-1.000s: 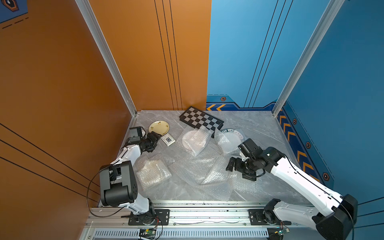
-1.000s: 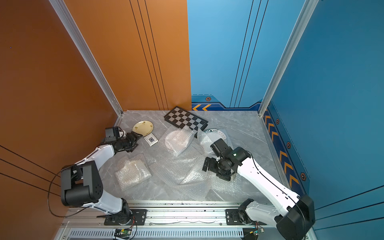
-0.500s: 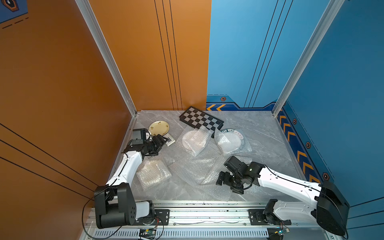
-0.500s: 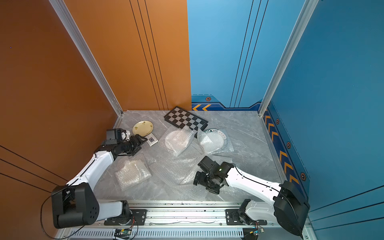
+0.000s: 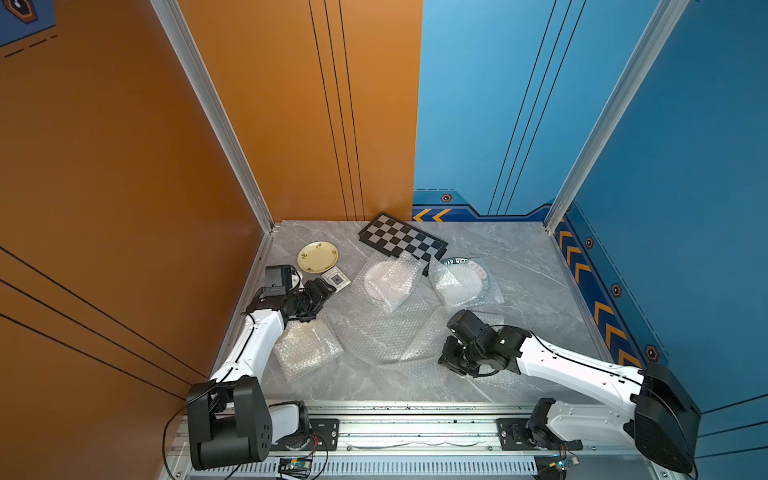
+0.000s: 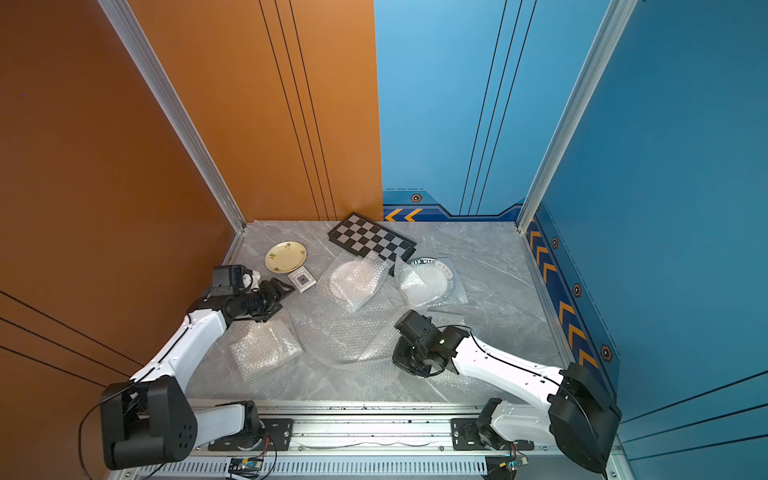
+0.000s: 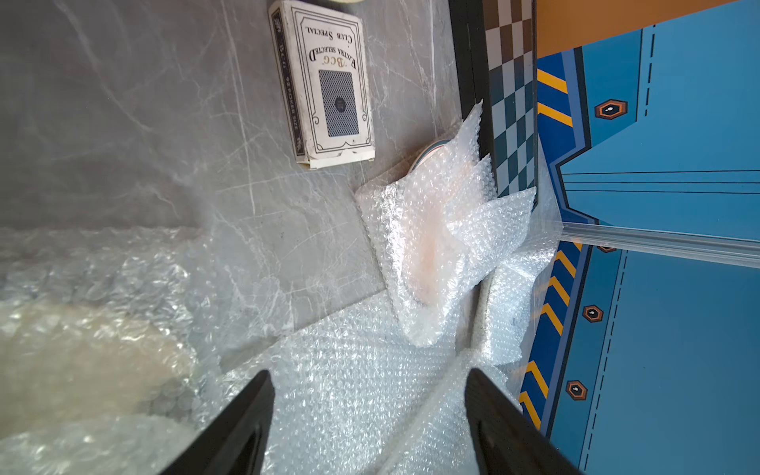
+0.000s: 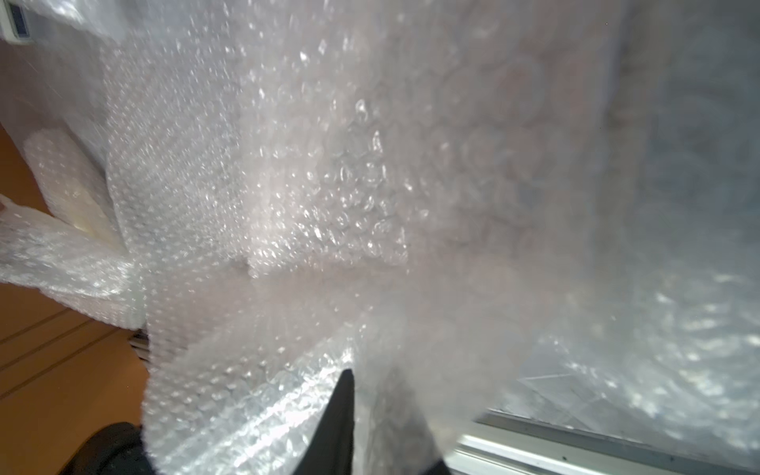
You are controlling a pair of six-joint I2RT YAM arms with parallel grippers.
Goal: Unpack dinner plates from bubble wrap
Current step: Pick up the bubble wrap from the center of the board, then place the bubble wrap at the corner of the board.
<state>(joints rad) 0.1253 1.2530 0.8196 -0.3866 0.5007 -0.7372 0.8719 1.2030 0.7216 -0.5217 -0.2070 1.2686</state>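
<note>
Two arms, one messy grey bench point(image 5: 519, 266), so I'll place everything off the checkerboard point(image 5: 401, 241) at the back.

Only one plate is fully bare. That's the pale yellow floral plate point(image 5: 317, 257), lying flat just left of the checkerboard, toward the orange wall point(image 5: 124, 166). A box of playing cards point(image 5: 336, 279) sits just beside that plate, on its near side.

Right up against the checkerboard's near edge there's a wrapped plate point(image 5: 382, 284) with bubble wrap point(image 5: 409, 270) folded over it. Off the checkerboard's right corner, the white plate with the dark lettered rim point(image 5: 457, 262) peeks out from under its own wrap. Only the far bit of its rim is uncovered.

Further from the checkerboard, toward the rail point(image 5: 415, 419), a big loose sheet point(image 5: 374, 336) is spread mid-bench. Left of that is a square bundle point(image 5: 305, 349), beside the left arm point(image 5: 257, 336). Can't tell what's in it.

The left fingers point(image 7: 246, 415) are spread wide apart with nothing between them, pointing toward the card box just above the bundle's far edge. The right fingers point(image 8: 341, 411) are down at the loose sheet's right edge, pinched together on a fold of it. That wrist view is mostly bubbles, and the second finger is just a dark shape behind the plastic.
</note>
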